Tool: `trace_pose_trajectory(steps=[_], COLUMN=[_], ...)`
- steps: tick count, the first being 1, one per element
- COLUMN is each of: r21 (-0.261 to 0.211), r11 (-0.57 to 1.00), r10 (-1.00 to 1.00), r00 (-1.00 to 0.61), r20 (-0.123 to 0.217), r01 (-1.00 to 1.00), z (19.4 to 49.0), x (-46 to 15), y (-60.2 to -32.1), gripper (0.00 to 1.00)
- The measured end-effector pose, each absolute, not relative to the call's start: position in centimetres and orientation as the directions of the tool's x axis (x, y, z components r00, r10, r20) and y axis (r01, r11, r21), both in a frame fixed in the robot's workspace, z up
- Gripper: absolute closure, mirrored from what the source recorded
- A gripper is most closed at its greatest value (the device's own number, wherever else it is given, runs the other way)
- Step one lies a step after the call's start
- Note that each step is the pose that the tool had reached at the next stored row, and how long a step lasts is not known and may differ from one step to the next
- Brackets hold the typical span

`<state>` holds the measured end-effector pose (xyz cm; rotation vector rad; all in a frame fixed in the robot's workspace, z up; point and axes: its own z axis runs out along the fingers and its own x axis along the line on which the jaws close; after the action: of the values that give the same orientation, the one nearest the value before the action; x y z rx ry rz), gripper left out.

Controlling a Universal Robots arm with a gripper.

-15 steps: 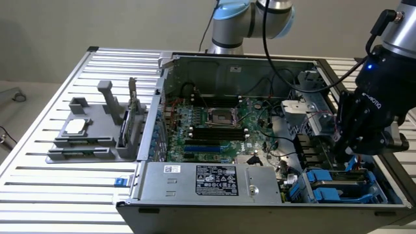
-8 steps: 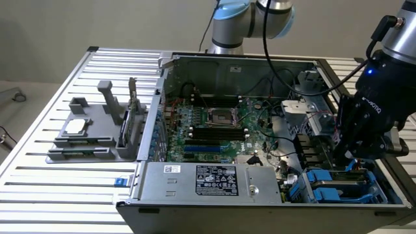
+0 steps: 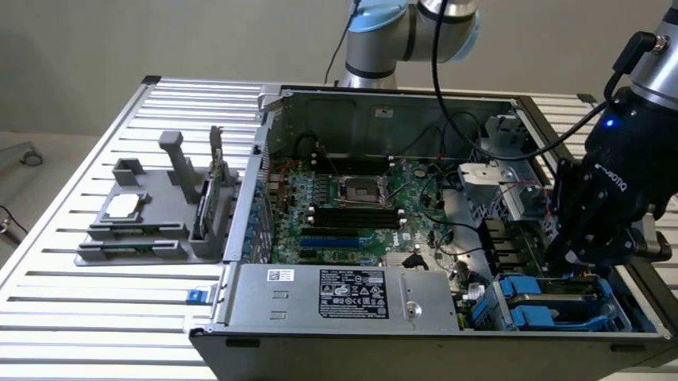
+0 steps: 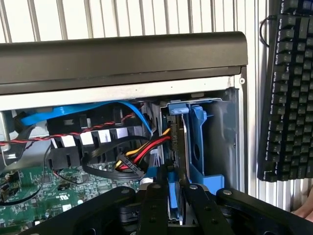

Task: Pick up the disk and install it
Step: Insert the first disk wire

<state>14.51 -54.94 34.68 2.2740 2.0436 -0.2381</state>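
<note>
Reaching down into the open computer case (image 3: pixel 265 262), at the corner on the exterior view's right, the gripper (image 4: pixel 168 196) pinches the disk (image 4: pixel 177 147) by its edge between both fingers (image 4: pixel 152 205). The disk stands upright, seemingly partly lowered into the blue drive cage (image 4: pixel 205 147); seating it appears unfinished. The arm (image 3: pixel 625 159) descends steeply from above.

Arm bent steeply down — gripper (image 4: pixel 172 196) pointed downward, black fingers (image 4: pixel 152 205) drawn close together.
</note>
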Motion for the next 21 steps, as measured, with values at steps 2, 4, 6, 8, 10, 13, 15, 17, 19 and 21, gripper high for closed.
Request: trace_pose_trajectory(steps=[2,4,6,8,10,13,15,17,19,21], r21=[-0.053,-0.058,-0.061,-0.063,-0.064,-0.065,-0.065,-0.066,-0.066,-0.067], r11=[-0.110,-0.111,-0.111,-0.111,-0.110,-0.110,-0.110,-0.109,-0.109,-0.109], r10=[0.981,0.981,0.981,0.982,0.982,0.983,0.984,0.985,0.985,0.986], r00=[0.100,0.100,0.099,0.099,0.099,0.099,0.099,0.099,0.099,0.099], r20=[-0.165,-0.166,-0.166,-0.164,-0.161,-0.155,-0.150,-0.144,-0.140,-0.137], r01=[0.992,0.992,0.992,0.992,0.992,0.992,0.992,0.992,0.992,0.992], z=[34.67,34.67,34.67,34.65,34.62,34.57,34.57,34.53,34.50,34.46], x=[14.52,14.53,14.59,14.68,14.79,14.85,14.89,14.99,15.18,15.31], y=[-55.17,-55.36,-55.46,-55.56,-55.63,-55.71,-55.73,-55.74,-55.78,-55.88], gripper=[0.80,0.80,0.80,0.80,0.80,0.80,0.80,0.80,0.80,0.80])
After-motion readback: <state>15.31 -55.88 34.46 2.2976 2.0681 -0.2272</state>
